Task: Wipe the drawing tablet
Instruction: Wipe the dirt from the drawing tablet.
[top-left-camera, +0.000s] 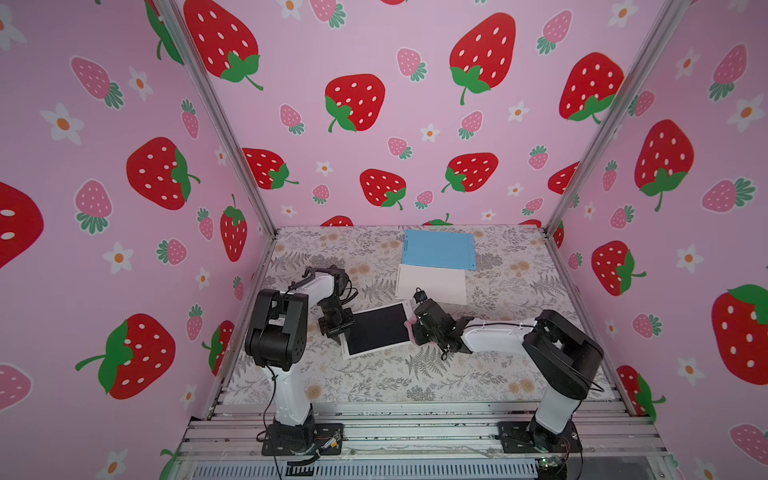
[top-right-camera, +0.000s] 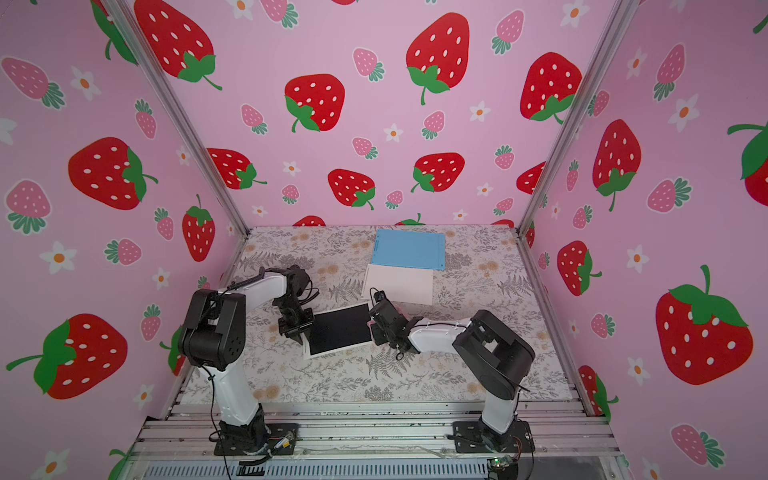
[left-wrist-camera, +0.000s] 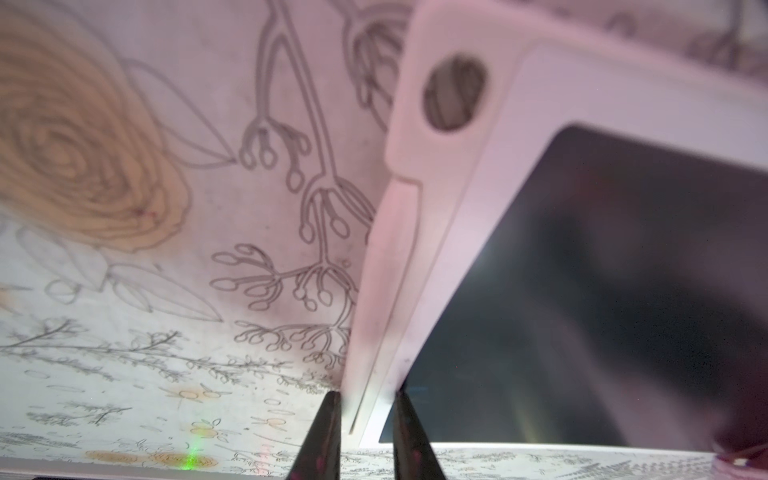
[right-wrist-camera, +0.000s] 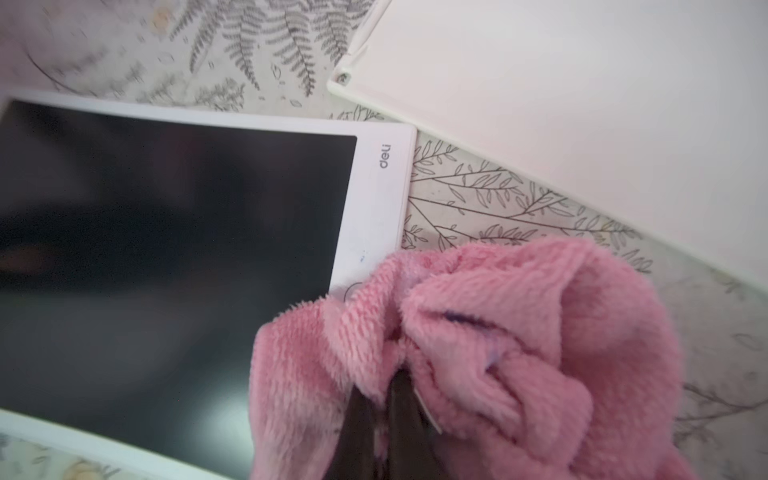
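Observation:
The drawing tablet (top-left-camera: 376, 329) (top-right-camera: 338, 328), white-framed with a black screen, lies askew on the floral table between the two arms. My left gripper (top-left-camera: 340, 333) (left-wrist-camera: 365, 401) is shut on the tablet's left rim, one finger on each side of the white edge (left-wrist-camera: 386, 291). My right gripper (top-left-camera: 417, 328) (right-wrist-camera: 380, 388) is shut on a fluffy pink cloth (right-wrist-camera: 498, 332) (top-left-camera: 410, 325). The cloth rests on the tablet's right end, covering the corner of the frame beside the screen (right-wrist-camera: 166, 249). The screen looks dark and bare.
A blue board (top-left-camera: 438, 249) (top-right-camera: 409, 249) lies at the back of the table. A white board (top-left-camera: 430, 284) (right-wrist-camera: 582, 104) sits just in front of it, close behind my right gripper. Pink strawberry walls enclose the table on three sides.

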